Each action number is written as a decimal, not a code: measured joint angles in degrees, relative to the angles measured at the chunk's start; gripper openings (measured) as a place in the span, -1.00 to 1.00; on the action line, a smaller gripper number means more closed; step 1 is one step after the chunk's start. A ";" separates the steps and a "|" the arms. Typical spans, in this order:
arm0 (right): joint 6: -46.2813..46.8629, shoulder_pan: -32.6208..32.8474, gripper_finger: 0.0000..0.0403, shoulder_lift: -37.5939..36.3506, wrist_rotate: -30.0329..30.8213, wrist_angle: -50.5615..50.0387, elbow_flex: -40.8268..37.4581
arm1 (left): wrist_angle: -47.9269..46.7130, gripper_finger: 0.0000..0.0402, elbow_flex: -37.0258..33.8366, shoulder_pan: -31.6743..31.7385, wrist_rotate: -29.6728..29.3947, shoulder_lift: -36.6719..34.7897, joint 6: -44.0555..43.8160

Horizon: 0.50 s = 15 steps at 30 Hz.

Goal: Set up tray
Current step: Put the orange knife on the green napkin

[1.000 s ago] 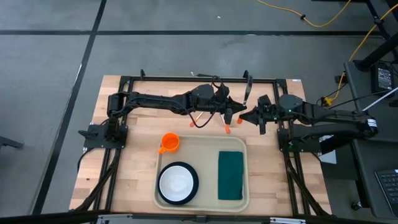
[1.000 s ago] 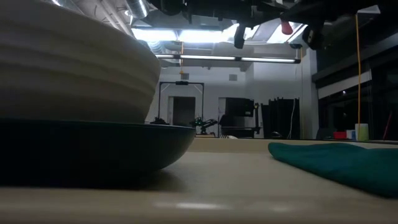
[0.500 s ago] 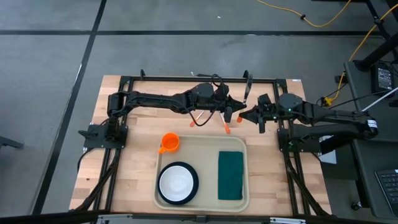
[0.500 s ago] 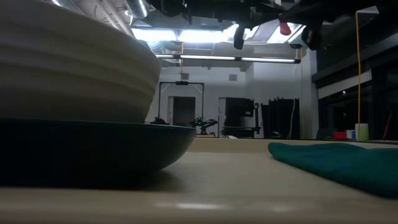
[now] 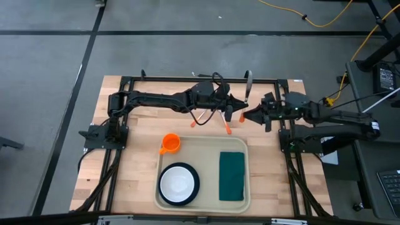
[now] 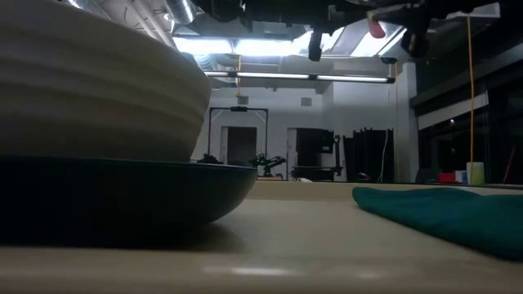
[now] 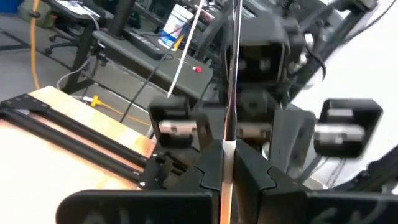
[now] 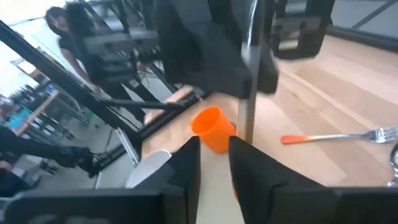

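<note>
The beige tray [image 5: 209, 156] lies at the table's near middle. It carries a white bowl [image 5: 179, 183] on a dark plate, a green napkin [image 5: 231, 176] and, at its far left corner, an orange cup [image 5: 170, 144]. Above the table's far middle, my left gripper [image 5: 236, 112] is shut on a thin metal utensil [image 7: 231, 74]. My right gripper [image 5: 247, 115] faces it, fingers a little apart [image 8: 214, 146]. The utensil's shaft [image 8: 250, 68] stands just past one right finger; I cannot tell if they touch. My left gripper pinches the utensil's thin metal shaft [image 7: 227, 146] between its two shut fingers. The fingers come level from the table's left and lie across the shaft. The utensil stands roughly upright above the fingers, lifted clear of the table.
An orange-handled fork [image 8: 336, 137] lies on the bare wood [image 5: 226, 128] between the grippers and the tray's far rim. Another orange-handled piece [image 5: 197, 119] lies under the left arm. Black frame rails run along the table's far, left and right sides.
</note>
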 joint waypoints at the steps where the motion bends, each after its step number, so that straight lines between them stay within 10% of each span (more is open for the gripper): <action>1: 0.51 -0.04 -0.52 -0.58 0.23 -0.59 0.56 | 0.00 -0.97 0.01 0.03 0.45 -0.01 0.00; 15: 2.29 -0.02 -0.30 -3.18 6.04 -8.31 2.32 | 0.90 -0.97 -0.03 0.26 0.47 -0.02 0.57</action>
